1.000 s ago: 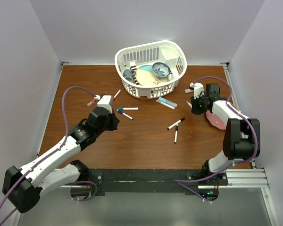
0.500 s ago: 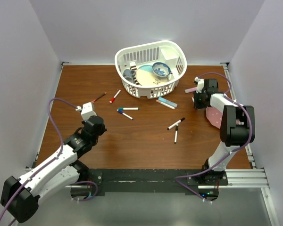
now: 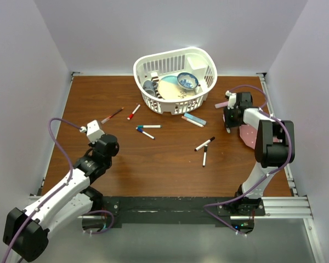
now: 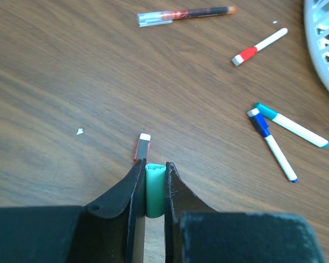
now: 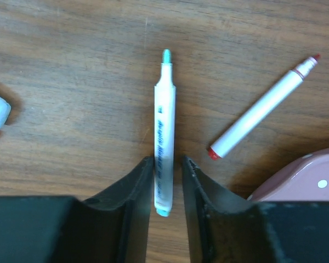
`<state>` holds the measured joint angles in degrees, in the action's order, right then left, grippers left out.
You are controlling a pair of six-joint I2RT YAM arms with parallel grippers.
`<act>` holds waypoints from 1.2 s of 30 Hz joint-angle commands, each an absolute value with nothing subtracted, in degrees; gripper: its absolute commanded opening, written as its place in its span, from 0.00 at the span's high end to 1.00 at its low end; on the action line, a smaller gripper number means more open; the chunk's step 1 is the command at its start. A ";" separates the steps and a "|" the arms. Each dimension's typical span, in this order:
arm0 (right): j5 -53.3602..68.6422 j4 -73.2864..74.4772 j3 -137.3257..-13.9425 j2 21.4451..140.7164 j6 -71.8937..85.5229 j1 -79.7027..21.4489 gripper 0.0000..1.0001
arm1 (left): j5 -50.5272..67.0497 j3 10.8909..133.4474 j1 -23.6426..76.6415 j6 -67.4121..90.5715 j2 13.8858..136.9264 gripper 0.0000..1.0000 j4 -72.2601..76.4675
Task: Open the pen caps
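My left gripper [image 4: 154,171] is shut on a green pen cap [image 4: 154,189] and holds it over the table's left side [image 3: 93,131]. A loose red cap [image 4: 144,147] lies just beyond its fingertips. Capped markers lie further off: red [image 4: 260,46], teal [image 4: 290,125] and blue [image 4: 271,143]. My right gripper [image 5: 167,161] is at the right side [image 3: 228,118]. Its jaws stand slightly apart around an uncapped white marker with a teal tip [image 5: 165,120], with a gap at the right finger. An uncapped red-tipped marker [image 5: 260,109] lies beside it.
A white basket [image 3: 175,79] with dishes stands at the back. Two black-capped markers [image 3: 205,143] lie mid-table. A dark pen [image 3: 112,115] lies at the left. A pink plate [image 3: 251,137] sits under the right arm. A light blue object [image 3: 196,118] lies near the basket.
My left arm has drawn back toward the near left, away from the markers, with the green cap in its jaws. My right gripper has shifted slightly near the pink plate.
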<state>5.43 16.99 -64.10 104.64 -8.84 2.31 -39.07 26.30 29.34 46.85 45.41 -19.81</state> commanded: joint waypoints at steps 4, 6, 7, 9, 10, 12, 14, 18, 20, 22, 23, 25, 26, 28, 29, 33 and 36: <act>4.92 17.75 -66.18 101.00 -9.40 2.37 0.67 | -41.84 25.40 26.55 48.87 46.84 1.00 -17.49; 4.83 17.84 -66.18 99.59 -9.75 2.46 0.66 | -41.49 25.31 25.23 48.78 46.93 1.00 -17.23; 4.92 17.84 -66.36 98.01 -10.28 2.37 0.66 | -41.31 25.31 24.79 48.69 47.11 1.00 -17.05; 5.10 18.02 -66.45 96.60 -10.72 2.37 0.66 | -40.35 25.14 23.38 48.69 47.63 1.00 -16.44; 5.18 18.28 -66.79 95.72 -11.33 2.37 0.66 | -39.65 24.96 23.12 48.69 48.16 1.00 -16.17; 5.71 18.81 -67.06 94.84 -11.95 2.37 0.66 | -39.03 24.79 22.24 48.87 48.43 0.99 -16.00; 7.20 20.03 -67.50 93.96 -12.74 2.37 0.66 | -38.50 24.35 21.62 49.04 48.78 0.99 -16.00; 21.04 29.06 -70.13 93.43 -19.40 2.46 0.64 | -37.97 23.56 20.66 49.66 48.87 0.97 -15.91; 32.18 35.47 -72.33 93.25 -24.60 2.55 0.64 | -37.62 23.12 20.04 49.83 49.39 0.96 -15.65; 36.63 37.35 -73.03 92.11 -25.49 2.46 0.64 | -36.48 22.68 19.34 49.66 50.62 0.96 -14.95; 39.78 37.79 -72.86 91.33 -25.23 2.37 0.62 | -35.78 22.41 18.38 49.48 51.23 0.96 -13.64; 41.56 37.97 -72.60 89.57 -24.35 2.37 0.62 | -34.20 22.06 17.32 49.13 53.60 0.96 -12.05; 42.96 38.40 -72.60 89.04 -24.17 2.37 0.62 | -32.54 21.89 16.18 48.96 54.57 0.96 -10.30; 44.12 39.02 -72.34 88.07 -24.00 2.37 0.61 | -29.64 21.88 14.95 48.61 57.72 0.96 -8.97; 44.47 39.46 -72.16 87.81 -23.99 2.46 0.62 | -28.92 21.88 14.25 48.43 58.70 0.96 -7.66; 45.53 39.20 -70.41 86.84 -24.26 2.46 0.61 | -26.46 22.59 13.36 48.51 61.78 0.89 -7.38; 45.88 39.64 -70.14 86.84 -24.52 2.37 0.61 | -26.54 22.67 13.01 49.13 61.35 0.75 -8.43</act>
